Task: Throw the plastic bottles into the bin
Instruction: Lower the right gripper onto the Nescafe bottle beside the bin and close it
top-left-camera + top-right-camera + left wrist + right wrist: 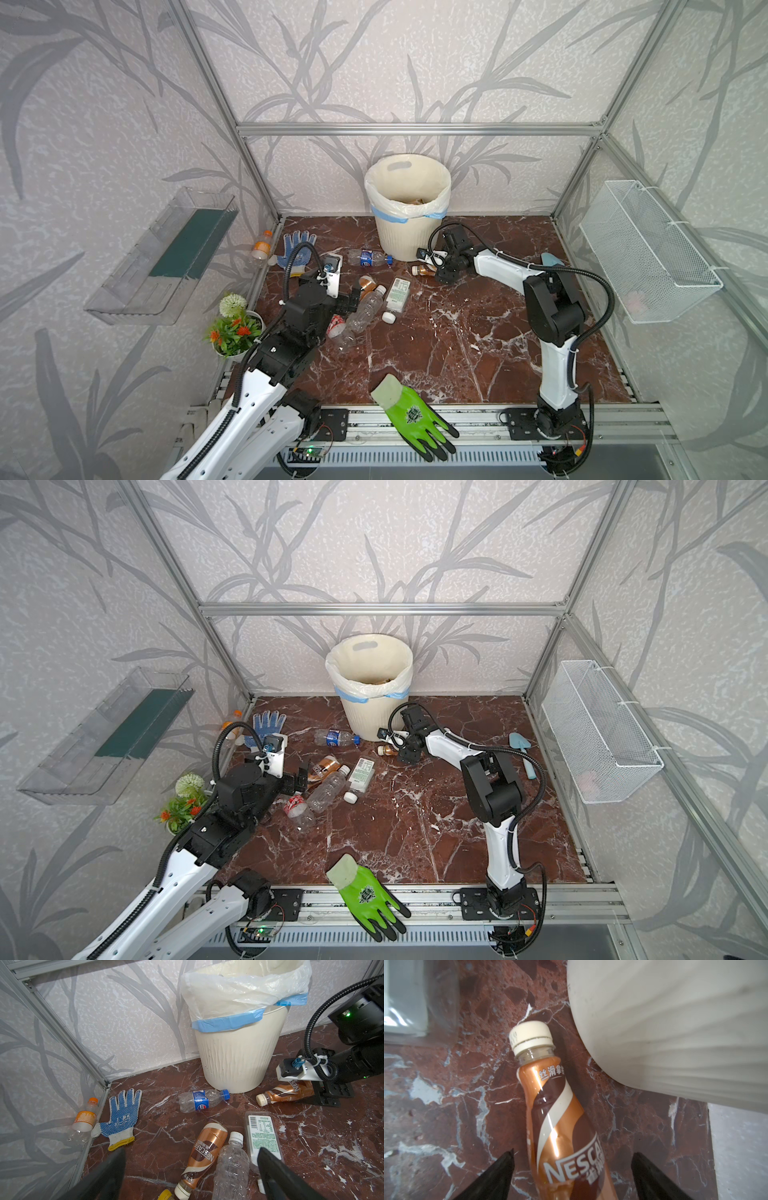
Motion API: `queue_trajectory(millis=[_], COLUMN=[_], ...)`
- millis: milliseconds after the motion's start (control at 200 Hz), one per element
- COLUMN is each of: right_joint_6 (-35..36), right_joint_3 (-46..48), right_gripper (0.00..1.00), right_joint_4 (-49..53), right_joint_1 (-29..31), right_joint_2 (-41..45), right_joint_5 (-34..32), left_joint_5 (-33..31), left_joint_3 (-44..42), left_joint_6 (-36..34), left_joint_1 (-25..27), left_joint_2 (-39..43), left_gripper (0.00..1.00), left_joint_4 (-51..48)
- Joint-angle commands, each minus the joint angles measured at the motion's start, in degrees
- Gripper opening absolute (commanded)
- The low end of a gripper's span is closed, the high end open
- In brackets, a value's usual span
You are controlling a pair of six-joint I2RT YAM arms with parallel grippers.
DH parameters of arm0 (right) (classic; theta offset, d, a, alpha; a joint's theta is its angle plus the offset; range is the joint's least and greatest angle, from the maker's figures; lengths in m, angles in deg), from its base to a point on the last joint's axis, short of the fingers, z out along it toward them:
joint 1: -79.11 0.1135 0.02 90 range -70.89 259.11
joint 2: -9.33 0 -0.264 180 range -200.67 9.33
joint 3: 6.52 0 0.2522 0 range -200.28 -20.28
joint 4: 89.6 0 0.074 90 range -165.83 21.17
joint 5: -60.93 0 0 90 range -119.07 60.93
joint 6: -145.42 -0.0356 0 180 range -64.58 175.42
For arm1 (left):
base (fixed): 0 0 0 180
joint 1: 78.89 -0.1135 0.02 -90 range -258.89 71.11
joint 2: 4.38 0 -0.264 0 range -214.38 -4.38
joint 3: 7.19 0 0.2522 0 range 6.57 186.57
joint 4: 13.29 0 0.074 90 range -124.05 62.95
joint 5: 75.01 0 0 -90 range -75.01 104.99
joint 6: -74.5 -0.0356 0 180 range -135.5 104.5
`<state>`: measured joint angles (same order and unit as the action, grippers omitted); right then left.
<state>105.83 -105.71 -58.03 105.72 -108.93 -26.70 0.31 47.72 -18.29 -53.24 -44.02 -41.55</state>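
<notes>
Marble tabletop (457,353), Nescafé bottle (560,1126), Pepsi bottle (202,1100)

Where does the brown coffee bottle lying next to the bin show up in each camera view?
Both top views: the bottle lies just below the right side of the bin, cap pointing left.
Left wrist: right of middle, beside the bin's base.
Right wrist: centre, running off the bottom edge, with the bin's wall at upper right.
Shared landmark: the bin.
</notes>
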Motion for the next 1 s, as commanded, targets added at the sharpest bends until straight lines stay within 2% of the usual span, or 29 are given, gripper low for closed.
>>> queue_trajectory(millis=[0,220,385,475,610,815,995], right_joint_6=[1.1,-0.2,-1.8,-2.4,-2.9,-5.6,-14.3], right_joint_3=[-2.1,-1.2,0.3,0.9,1.6,5.2,12.1], right_gripper=[0.89,0.84,0.71,0.61,0.52,0.47,0.46], right_joint_4=[0.8,-0.2,-1.1,-1.4,-1.2,-2.9,-7.9], right_joint_1=[-0.7,-0.8,-0.9,-1.0,-1.0,-1.0,-0.7], right_joint_2=[-1.4,-2.4,-1.5,-1.4,-0.9,2.7,10.2], right_joint_5=[1.8,-0.3,0.6,1.1,0.9,0.7,1.6], left_joint_5=[2.1,4.2,5.1,5.2,5.4,6.0,7.2], left_joint_3=[0.7,1.2,1.4,1.5,1.5,1.5,1.5], left_joint_6=[1.4,3.0,3.4,3.5,3.5,3.6,4.0], left_joint_1=[-1.3,-3.2,-3.6,-3.7,-3.8,-3.8,-3.9], left_joint_2=[0.4,-1.2,-1.5,-1.5,-1.2,-1.4,-2.2], left_gripper=[0.97,0.95,0.94,0.94,0.94,0.93,0.93], left_joint_4=[1.4,1.5,1.0,0.9,0.8,0.9,1.1])
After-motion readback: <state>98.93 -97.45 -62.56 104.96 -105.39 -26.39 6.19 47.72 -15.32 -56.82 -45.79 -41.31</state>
